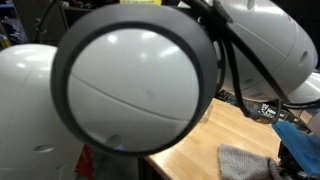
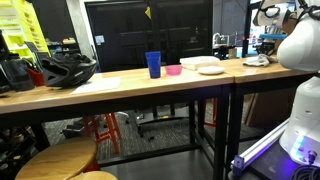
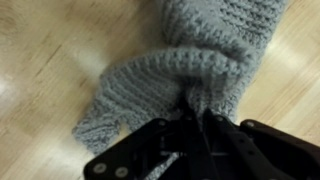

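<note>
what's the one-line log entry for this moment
fingers: shut on cloth | cloth: grey knit, bunched at the pinch | table: light wood, under cloth

Grey ribbed-knit cloth (image 3: 190,60) (pale), light wood-grain tabletop (image 3: 40,60), blue cup (image 2: 153,64), pink bowl (image 2: 173,70)

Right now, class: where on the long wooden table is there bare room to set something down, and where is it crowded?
Free: table between black helmet and blue cup. Crowded: blue cup, pink bowl, white plate close together; also where the gripper grips the grey cloth.
</note>
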### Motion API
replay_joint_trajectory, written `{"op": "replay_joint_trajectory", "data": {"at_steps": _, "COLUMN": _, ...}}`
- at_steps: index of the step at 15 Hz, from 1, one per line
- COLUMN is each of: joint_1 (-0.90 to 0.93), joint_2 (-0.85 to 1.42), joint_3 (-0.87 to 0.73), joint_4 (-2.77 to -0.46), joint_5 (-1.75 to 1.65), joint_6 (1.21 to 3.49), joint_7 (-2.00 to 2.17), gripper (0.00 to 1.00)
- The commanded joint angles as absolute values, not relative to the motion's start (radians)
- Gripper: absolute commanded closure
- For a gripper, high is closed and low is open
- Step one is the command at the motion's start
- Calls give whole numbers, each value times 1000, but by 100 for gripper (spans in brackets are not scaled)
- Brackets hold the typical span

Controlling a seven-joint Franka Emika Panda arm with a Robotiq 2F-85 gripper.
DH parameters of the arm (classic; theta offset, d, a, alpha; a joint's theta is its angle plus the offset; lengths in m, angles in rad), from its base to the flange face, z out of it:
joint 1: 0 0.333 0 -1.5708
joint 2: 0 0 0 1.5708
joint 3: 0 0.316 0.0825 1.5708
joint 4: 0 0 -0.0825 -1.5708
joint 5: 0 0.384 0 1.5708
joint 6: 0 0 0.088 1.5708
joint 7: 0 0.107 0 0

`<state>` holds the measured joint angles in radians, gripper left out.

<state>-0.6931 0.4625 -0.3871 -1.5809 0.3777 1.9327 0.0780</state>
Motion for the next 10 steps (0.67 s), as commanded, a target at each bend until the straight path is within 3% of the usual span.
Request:
{"op": "replay_joint_trajectory", "data": {"at_steps": 1, "joint_1": -735, "joint_2": 565, "joint_3": -339, "joint_4": -1483, "joint_5": 404, "joint_6": 1897, "joint_7": 95, "gripper": 98}}
{"op": "replay_joint_trajectory", "data": {"at_steps": 10, "joint_1": -757, "joint_2": 613, "joint_3": -275, "joint_4": -1356, "joint_5": 398, "joint_6": 1841, "joint_7": 129, "gripper": 98}}
